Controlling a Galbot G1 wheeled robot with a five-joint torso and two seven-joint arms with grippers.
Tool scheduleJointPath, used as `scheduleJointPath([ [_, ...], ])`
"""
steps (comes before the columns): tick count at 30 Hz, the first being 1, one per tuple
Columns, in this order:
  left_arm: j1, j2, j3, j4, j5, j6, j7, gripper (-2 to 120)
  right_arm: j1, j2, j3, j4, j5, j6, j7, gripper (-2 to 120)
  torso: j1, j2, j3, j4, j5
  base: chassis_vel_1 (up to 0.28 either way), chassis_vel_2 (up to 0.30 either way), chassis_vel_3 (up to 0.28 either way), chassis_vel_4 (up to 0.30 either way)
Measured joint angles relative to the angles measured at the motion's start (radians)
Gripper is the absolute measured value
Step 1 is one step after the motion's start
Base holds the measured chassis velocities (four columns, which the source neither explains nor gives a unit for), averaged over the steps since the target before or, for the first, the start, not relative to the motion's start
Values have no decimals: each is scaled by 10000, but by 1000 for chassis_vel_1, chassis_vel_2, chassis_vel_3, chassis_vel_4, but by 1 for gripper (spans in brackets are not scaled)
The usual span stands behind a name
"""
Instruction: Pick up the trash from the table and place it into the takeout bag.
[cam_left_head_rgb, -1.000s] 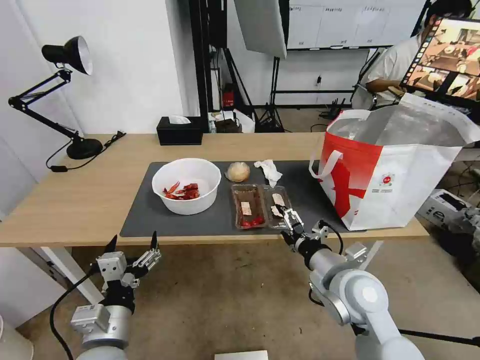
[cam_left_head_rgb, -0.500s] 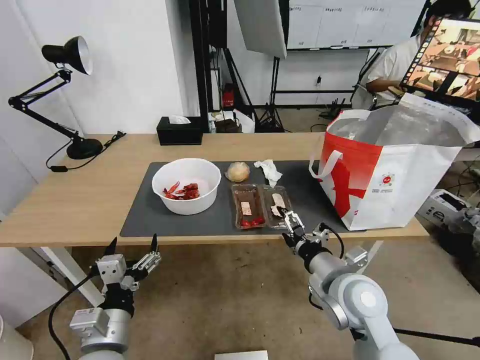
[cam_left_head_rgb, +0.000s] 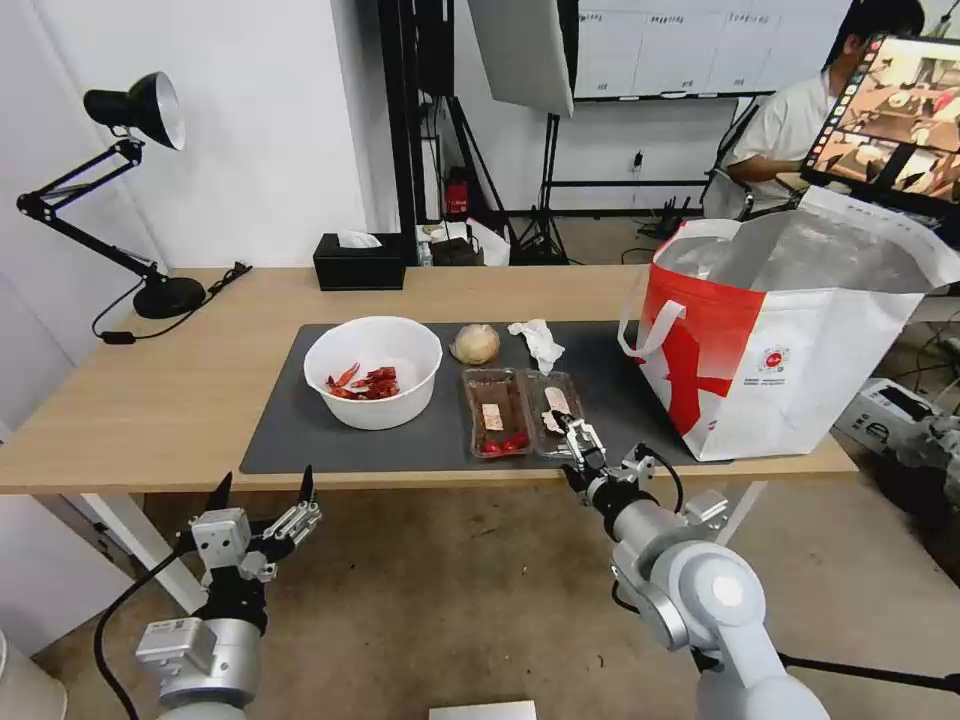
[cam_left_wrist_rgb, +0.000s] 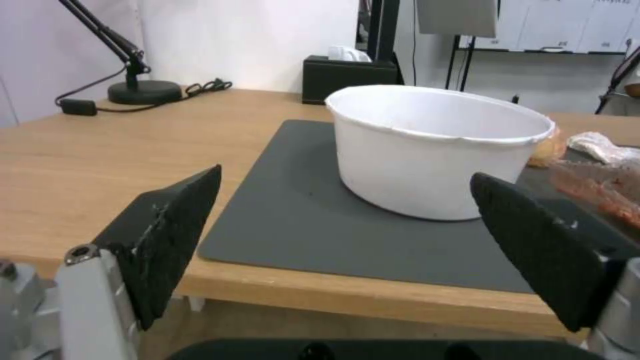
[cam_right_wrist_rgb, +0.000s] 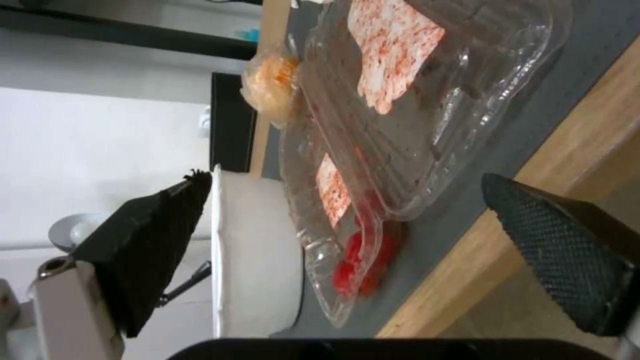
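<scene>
On the dark grey mat (cam_left_head_rgb: 420, 440) of the light-wood surface (cam_left_head_rgb: 150, 400), the white bowl (cam_left_head_rgb: 373, 371) sits at 9 o'clock of two clear food trays (cam_left_head_rgb: 520, 412). The wrapped ball (cam_left_head_rgb: 475, 343) and crumpled tissue (cam_left_head_rgb: 538, 340) lie at their 12 o'clock, the takeout bag (cam_left_head_rgb: 790, 330) at 3 o'clock. The right gripper (cam_left_head_rgb: 578, 445) hangs spread at the right tray's near edge. The left gripper (cam_left_head_rgb: 262, 492) waits spread in front of the surface's front edge.

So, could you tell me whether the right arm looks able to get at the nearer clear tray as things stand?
Probably yes. The right gripper is open at the table's front edge, right before the clear tray, and nothing lies between them.
</scene>
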Motion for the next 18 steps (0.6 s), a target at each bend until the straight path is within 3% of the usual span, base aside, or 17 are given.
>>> scheduleJointPath([
  [18,18,-84,3,32,-22,-24,3,100,452,119,-72,-487,10,15,61,100,0,0,0,0,0,0,0,0,0],
])
